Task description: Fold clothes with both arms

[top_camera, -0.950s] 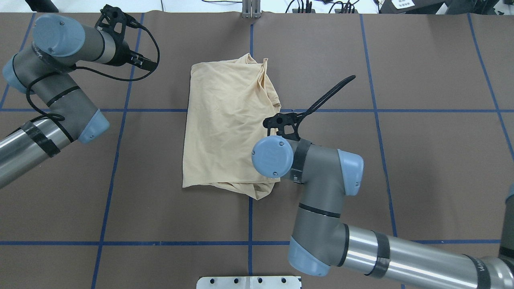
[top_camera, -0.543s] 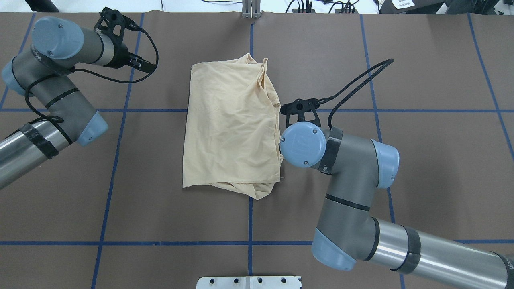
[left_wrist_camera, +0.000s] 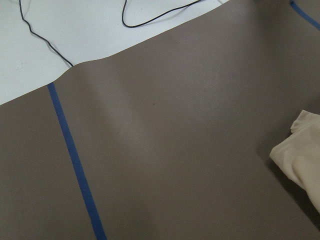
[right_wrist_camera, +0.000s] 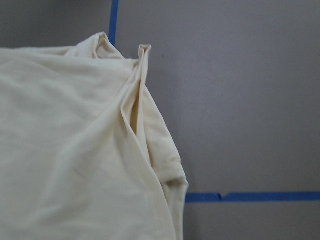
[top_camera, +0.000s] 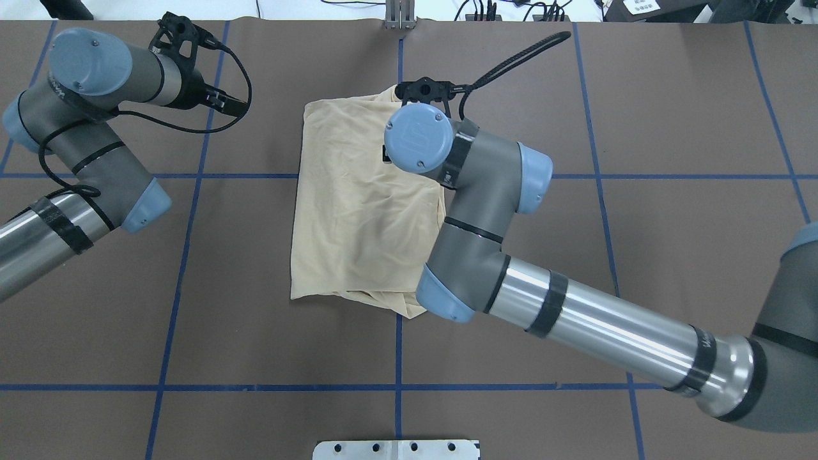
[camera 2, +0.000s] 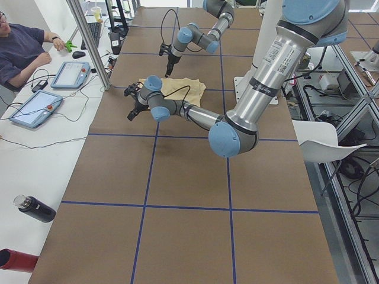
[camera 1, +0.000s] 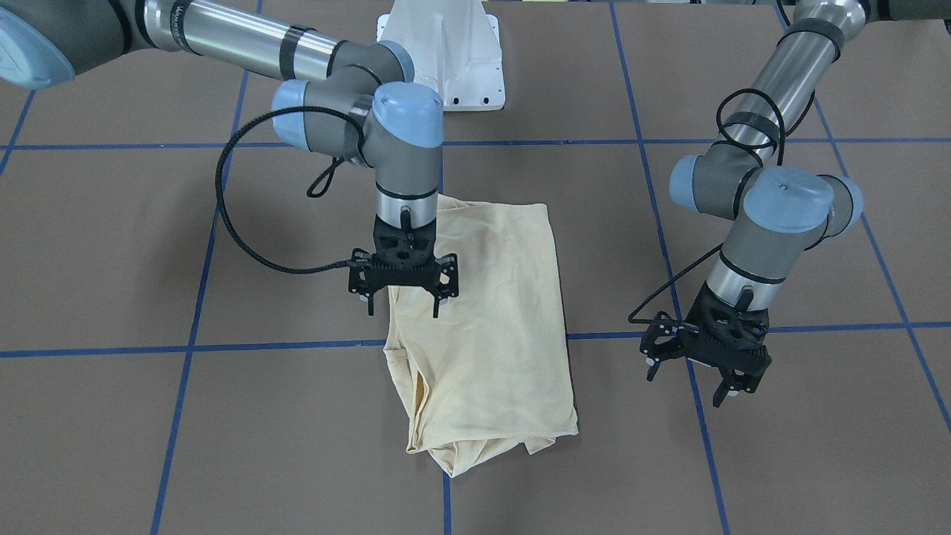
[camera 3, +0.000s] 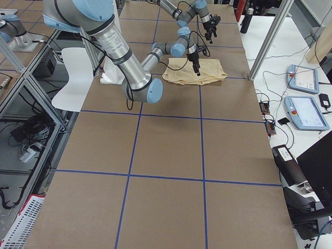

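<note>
Right pincer (camera 1: 403,303) hangs with jaws spread wide and empty above the right edge of the folded T-shirt (camera 1: 490,334), toward its far corner. Left pincer (camera 1: 687,383), also wide and empty, hovers over the bench (camera 1: 223,446), well left of the T-shirt, which lies mid-bench.

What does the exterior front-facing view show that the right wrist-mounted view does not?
Only the front-facing view shows both open grippers: the right gripper over one edge of the shirt, the left gripper over bare table. Only the wrist view shows the bunched folds up close. Both show the cream shirt and blue tape lines.
</note>
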{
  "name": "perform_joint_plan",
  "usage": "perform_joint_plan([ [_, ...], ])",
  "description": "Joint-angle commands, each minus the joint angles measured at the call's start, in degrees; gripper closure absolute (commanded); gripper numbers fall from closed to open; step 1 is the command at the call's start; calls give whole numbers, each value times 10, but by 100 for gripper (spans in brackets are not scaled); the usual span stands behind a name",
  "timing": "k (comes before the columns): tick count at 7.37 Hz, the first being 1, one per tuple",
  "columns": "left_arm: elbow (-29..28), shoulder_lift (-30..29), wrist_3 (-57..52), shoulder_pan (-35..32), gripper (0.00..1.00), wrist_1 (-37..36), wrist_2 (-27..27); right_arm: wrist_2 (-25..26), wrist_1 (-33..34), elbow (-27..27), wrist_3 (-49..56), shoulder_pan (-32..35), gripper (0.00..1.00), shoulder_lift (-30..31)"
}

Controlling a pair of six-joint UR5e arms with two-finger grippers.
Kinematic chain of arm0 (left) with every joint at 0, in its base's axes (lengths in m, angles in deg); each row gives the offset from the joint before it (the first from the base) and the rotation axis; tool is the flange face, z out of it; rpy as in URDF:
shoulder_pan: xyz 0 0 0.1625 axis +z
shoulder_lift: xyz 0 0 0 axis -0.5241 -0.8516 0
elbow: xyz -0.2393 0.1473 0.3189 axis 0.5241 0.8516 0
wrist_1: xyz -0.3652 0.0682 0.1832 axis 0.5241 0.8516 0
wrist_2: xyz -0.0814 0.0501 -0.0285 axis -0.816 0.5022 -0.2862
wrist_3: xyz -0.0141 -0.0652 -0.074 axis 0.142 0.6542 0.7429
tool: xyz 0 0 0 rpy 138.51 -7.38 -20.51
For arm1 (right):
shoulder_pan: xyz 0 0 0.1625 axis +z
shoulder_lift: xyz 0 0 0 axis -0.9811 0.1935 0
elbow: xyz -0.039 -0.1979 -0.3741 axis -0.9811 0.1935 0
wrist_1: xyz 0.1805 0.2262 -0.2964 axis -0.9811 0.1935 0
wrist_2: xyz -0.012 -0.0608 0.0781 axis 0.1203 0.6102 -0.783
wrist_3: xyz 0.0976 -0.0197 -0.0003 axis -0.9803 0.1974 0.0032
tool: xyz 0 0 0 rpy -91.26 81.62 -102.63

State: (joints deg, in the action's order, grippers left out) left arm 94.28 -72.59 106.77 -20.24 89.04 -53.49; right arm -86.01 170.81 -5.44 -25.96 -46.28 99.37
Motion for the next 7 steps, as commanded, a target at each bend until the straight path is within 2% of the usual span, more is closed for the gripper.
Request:
perform_joint_plan([
  [1, 0, 0, 0, 0, 0, 0, 0, -5, -38, 119, 6, 19, 0, -52],
  [4, 0, 0, 0, 0, 0, 1, 0, -6, -38, 173, 34, 28, 0, -52],
  [6, 0, 0, 0, 0, 0, 1, 0, -6, -31, 179, 60, 39, 0, -51],
  [7, 0, 0, -1, 0, 0, 1, 0, -14, 6, 177, 82, 56, 0, -47],
])
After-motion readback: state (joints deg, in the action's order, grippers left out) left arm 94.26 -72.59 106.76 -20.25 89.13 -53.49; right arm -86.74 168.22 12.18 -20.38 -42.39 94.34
